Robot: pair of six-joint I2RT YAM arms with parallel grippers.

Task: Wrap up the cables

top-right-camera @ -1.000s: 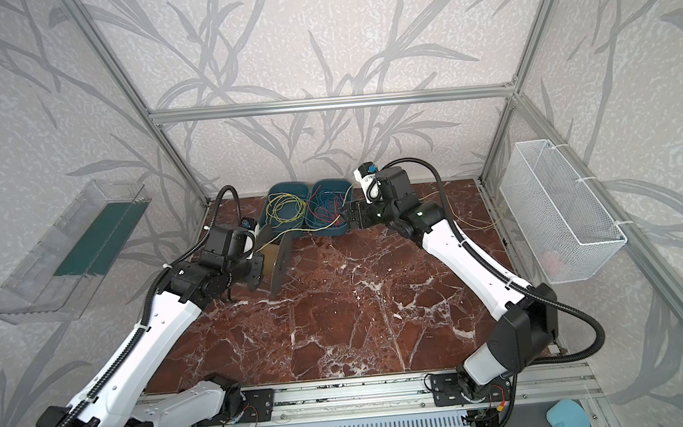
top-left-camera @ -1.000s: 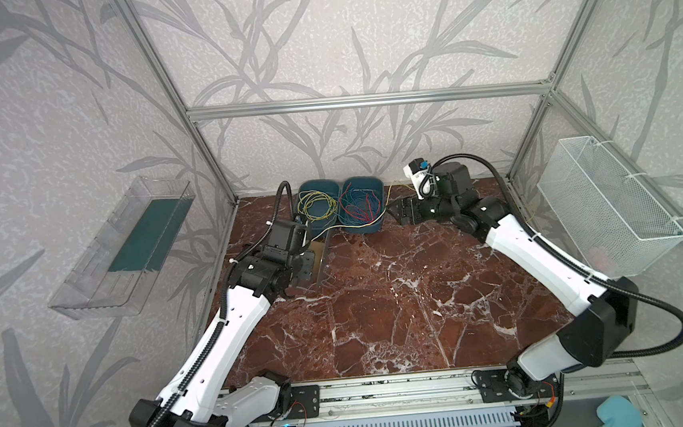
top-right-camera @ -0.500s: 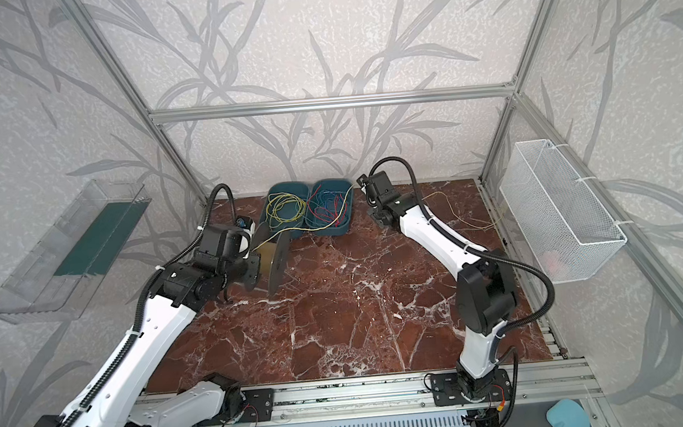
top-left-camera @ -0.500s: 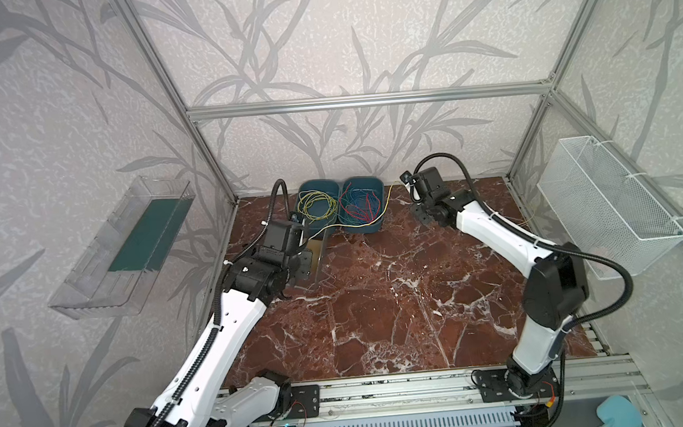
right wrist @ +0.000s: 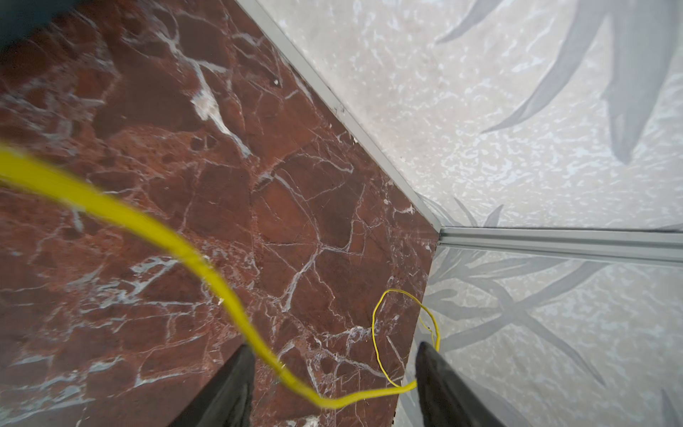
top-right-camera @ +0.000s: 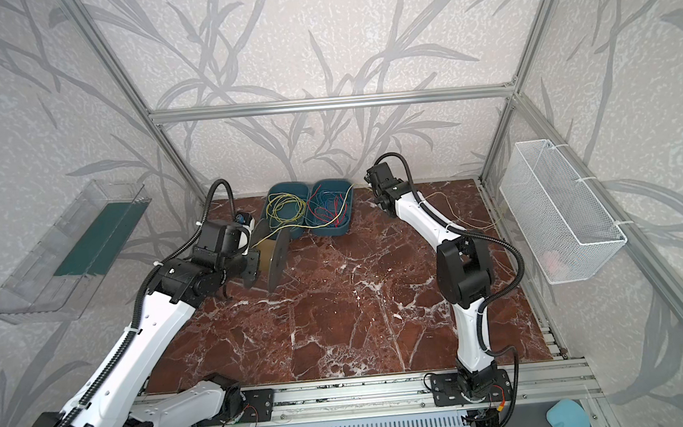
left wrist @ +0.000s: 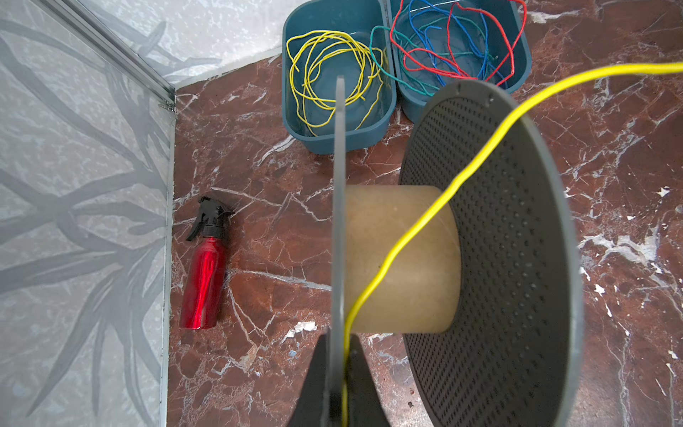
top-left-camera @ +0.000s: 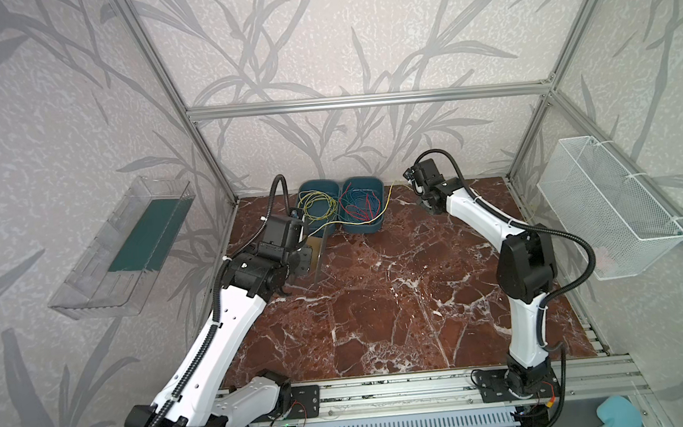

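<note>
My left gripper is shut on the thin grey flange of a spool with a cardboard core. It pinches a yellow cable against that flange. This cable runs over the core and the perforated flange, then past the bins toward the right arm. My right gripper is open near the back wall. The cable hangs loosely between its fingers, and its tail loops on the table. More yellow cables lie coiled in the left blue bin.
Two blue bins stand at the back, the left bin with yellow cables, the right bin with red and blue wires. A red spray bottle lies by the left wall. A white mesh basket and a clear tray hang on the side walls.
The right arm has folded its elbow up and swung its gripper from beside the bins toward the back right; its jaws narrowed slightly. The left arm holds still with the spool.
</note>
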